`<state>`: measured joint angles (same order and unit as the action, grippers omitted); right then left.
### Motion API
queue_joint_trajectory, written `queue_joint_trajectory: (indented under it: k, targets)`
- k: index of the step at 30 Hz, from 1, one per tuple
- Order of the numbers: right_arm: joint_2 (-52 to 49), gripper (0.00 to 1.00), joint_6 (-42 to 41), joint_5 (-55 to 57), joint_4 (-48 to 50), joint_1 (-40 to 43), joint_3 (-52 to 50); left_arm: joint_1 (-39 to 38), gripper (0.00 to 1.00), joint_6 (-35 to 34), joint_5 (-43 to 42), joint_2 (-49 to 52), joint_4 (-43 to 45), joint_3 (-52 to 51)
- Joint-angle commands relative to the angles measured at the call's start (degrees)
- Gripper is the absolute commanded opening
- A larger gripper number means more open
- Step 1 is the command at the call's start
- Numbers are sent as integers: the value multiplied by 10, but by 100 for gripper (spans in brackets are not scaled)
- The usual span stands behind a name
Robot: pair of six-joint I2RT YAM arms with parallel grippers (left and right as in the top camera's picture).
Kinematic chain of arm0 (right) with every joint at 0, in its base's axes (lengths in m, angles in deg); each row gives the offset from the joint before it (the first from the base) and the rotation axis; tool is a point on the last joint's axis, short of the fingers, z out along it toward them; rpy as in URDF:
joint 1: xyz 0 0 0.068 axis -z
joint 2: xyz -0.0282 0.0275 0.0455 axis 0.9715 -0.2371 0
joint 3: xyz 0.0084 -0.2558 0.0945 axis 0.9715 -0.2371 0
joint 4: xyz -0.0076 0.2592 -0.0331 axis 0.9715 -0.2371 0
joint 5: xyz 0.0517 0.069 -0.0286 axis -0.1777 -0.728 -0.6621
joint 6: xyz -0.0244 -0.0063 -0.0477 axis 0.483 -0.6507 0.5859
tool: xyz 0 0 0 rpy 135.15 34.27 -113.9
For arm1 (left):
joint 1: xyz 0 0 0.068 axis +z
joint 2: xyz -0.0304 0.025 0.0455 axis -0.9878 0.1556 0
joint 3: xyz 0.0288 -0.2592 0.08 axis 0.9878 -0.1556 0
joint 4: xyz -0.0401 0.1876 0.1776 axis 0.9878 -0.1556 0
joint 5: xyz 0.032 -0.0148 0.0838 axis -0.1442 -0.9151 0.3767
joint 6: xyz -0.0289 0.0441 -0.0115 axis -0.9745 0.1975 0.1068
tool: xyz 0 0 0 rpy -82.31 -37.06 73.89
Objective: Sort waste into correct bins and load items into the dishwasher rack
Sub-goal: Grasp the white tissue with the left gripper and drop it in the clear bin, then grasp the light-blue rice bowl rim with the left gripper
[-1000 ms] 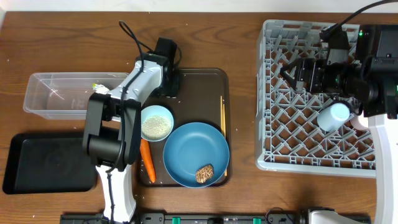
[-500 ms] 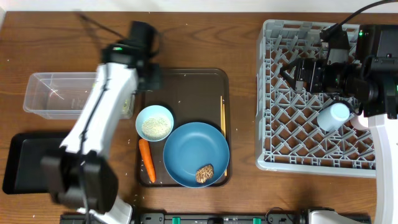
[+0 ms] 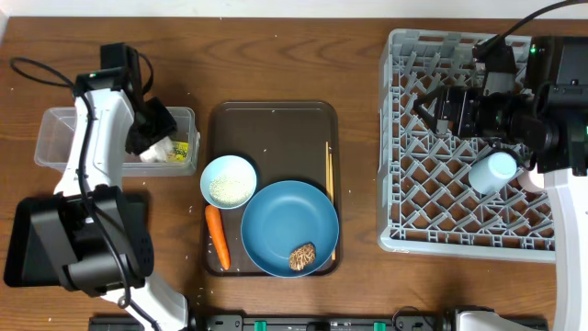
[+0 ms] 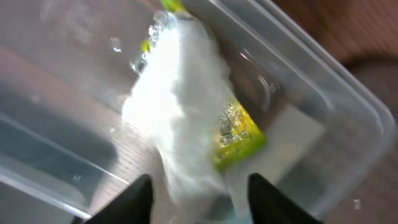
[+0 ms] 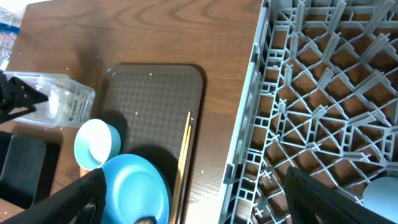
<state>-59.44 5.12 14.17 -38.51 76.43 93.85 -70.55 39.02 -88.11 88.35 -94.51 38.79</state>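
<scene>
- Overhead: the step in hand is sorting waste. The left gripper (image 3: pixel 158 138) hangs over the right end of the clear tub (image 3: pixel 60 138) at the far left of the counter (image 3: pixel 358 64). The crumpled white tissue (image 3: pixel 158 153) and the yellow-green wrapper (image 3: pixel 182 150) are both inside that end of the tub.
- Overhead: the left arm rises from the near left over the black tray (image 3: pixel 16 250). Its forearm runs toward the far side and the wrist bends right, down into the tub.
- Overhead: the carrot (image 3: pixel 217 237), the rice in the white bowl (image 3: pixel 229 182) and the brown food piece (image 3: pixel 302 256) on the blue plate (image 3: pixel 285 216) wait on the serving tray (image 3: pixel 276 124). The chopsticks (image 3: pixel 330 198) lie along the tray's right side. The right arm hovers over the far part of the dishwasher rack (image 3: pixel 441 221), where a light blue cup (image 3: pixel 491 172) lies.
- Left wrist: the left gripper's fingers are spread. The tissue's lower end reaches into the gap, but neither pad visibly presses it, so it looks let go. The wrapper touches the tissue's right side, low in the tub.
- Left wrist: the next move probably calls for lifting clear of the tub wall and swinging right to the carrot. That would need a low pinch across its narrow body, with the tray's rim just beside it.
- Right wrist: the right gripper (image 5: pixel 196 180) is spread wide with nothing between its fingers. It looks past the rack's left edge toward the serving tray.
</scene>
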Motion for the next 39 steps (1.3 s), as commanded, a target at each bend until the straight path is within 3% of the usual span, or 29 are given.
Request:
queue_joint_trajectory:
  k: [1,5,12,16,19,28,31,39]
  targets:
    - [-3,86,0,2,0,-7,-3,-5,55,45,-72,-39,-28,28]
    - [-3,86,0,2,5,-7,-3,-37,56,78,-79,-80,-54,28]
    - [-3,92,-1,6,11,-7,-3,-158,56,135,-70,-101,-107,16]
    - [-3,92,0,6,11,-7,-3,-220,44,134,-45,-92,-97,-26]
    - [-3,92,0,6,11,-7,-3,-255,44,132,-40,-80,-72,-64]
    - [-3,91,-1,6,11,-7,-3,-297,40,85,-26,-38,13,-122]
    - [-3,91,-1,6,10,-7,-3,-307,40,58,24,-20,15,-126]
    - [-3,90,0,6,11,-7,-3,-315,39,57,24,31,58,-145]
